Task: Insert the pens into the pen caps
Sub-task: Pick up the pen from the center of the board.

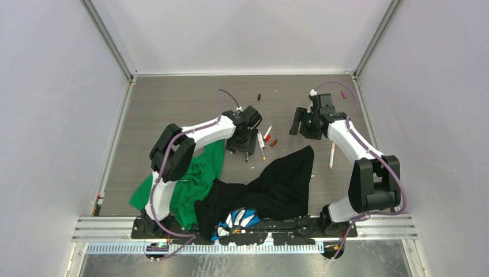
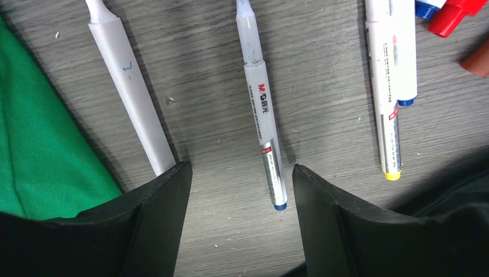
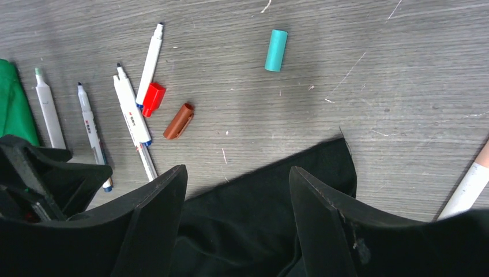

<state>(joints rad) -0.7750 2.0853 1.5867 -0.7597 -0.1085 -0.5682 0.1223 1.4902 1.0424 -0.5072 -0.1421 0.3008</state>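
Note:
Several white pens point(image 1: 262, 141) lie side by side on the table. My left gripper point(image 1: 245, 145) hangs open just above them. In the left wrist view the open gripper point(image 2: 241, 167) has the blue end of a grey-white pen point(image 2: 262, 115) between its fingers, untouched. A thick white pen point(image 2: 132, 104) runs under the left finger, and a yellow-ended pen point(image 2: 387, 115) lies to the right. A red cap point(image 3: 153, 98), a brown cap point(image 3: 179, 121) and a teal cap point(image 3: 276, 50) lie loose. My right gripper point(image 3: 237, 168) stands open and empty over bare table just behind the black cloth point(image 3: 265, 213).
Green cloth point(image 1: 199, 179) and black cloth point(image 1: 282, 182) are heaped at the near side, next to the pens. A peach-ended pen point(image 1: 332, 156) lies right of the black cloth. A black cap point(image 1: 259, 97) and a magenta cap point(image 1: 344, 93) sit near the back wall.

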